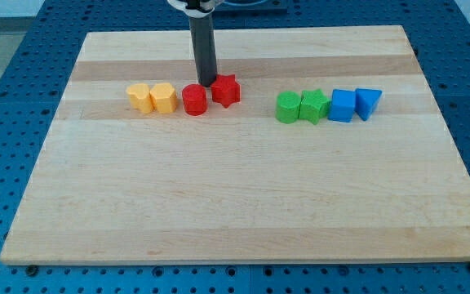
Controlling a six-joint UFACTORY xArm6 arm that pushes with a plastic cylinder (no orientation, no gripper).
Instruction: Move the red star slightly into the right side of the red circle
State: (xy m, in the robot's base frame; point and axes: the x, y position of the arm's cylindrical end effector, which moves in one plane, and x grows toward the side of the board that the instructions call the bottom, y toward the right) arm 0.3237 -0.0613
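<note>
The red star (226, 91) lies on the wooden board (243, 196), just right of the red circle (194, 100), a little higher in the view and about touching it. My tip (208, 83) comes down from the view's top and stands just above the gap between the two red blocks, close to the star's upper left edge.
Two yellow blocks (139, 97) (163, 98) sit in a row left of the red circle. To the right lie a green circle (288, 108), a green star (314, 106), a blue cube (343, 105) and a blue triangle (368, 103).
</note>
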